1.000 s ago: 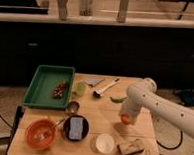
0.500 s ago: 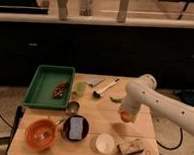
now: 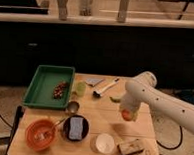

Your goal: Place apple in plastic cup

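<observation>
The apple (image 3: 126, 114), small and orange-red, hangs just above the wooden table (image 3: 100, 117) at its right side, held at the tip of my white arm. My gripper (image 3: 129, 113) is shut on it and points downward. The plastic cup (image 3: 80, 88), translucent light green, stands upright at the back of the table beside the green tray, well to the left of the gripper and apart from it.
A green tray (image 3: 45, 81) with brown bits sits back left. A metal cup (image 3: 73, 107), a black bowl with a blue sponge (image 3: 76, 127), an orange bowl (image 3: 39, 133), a white cup (image 3: 104, 142) and a brown block (image 3: 130, 147) fill the front. A brush (image 3: 106, 87) and a green vegetable (image 3: 116, 99) lie behind the gripper.
The arm has risen a little and the apple has come slightly up off the table with the gripper; nothing else has moved.
</observation>
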You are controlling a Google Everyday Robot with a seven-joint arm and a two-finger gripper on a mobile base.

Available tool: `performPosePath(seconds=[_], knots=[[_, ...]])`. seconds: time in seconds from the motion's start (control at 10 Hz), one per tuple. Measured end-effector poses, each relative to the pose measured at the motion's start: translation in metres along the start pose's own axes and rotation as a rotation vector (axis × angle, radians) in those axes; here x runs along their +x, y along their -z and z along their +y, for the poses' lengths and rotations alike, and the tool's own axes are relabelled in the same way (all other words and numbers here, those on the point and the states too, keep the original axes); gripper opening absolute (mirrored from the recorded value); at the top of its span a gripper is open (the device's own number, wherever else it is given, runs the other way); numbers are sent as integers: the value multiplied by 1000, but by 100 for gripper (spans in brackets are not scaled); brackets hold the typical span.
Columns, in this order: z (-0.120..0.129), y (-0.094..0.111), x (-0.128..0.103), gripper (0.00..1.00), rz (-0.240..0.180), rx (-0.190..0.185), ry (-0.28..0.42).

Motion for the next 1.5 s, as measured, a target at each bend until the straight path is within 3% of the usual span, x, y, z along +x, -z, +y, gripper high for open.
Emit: performPosePath(seconds=[1.5], knots=[[-28, 19, 2, 3, 36, 9, -2]])
